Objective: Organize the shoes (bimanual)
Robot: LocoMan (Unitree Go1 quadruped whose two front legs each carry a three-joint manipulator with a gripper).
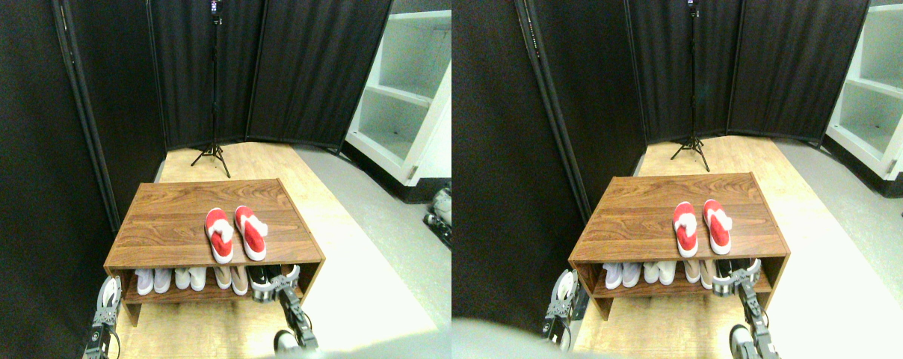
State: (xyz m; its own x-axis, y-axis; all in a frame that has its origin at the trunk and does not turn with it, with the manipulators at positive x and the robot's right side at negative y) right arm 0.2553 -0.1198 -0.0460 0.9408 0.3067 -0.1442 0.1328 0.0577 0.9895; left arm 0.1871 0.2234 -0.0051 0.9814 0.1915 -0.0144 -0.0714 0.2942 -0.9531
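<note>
Red shoes paired up on the rack top, both arms down low.

The shoes (234,233) sit side by side on top of the rack (175,217), right of its middle, toes toward the front edge, nearly parallel; by the look of it the sorting is mostly done, perhaps only a small straightening left. The left half of the rack top is bare, with spare room there. The front shoe tips come close to the rack's front edge, so a nudge forward risks a drop. The right gripper (276,285) hovers at the rack's lower shelf, just by the black pair (263,277); the left gripper (108,298) hangs off the rack's front-left corner. Whether either claw is open or closed, I cannot tell.
</note>
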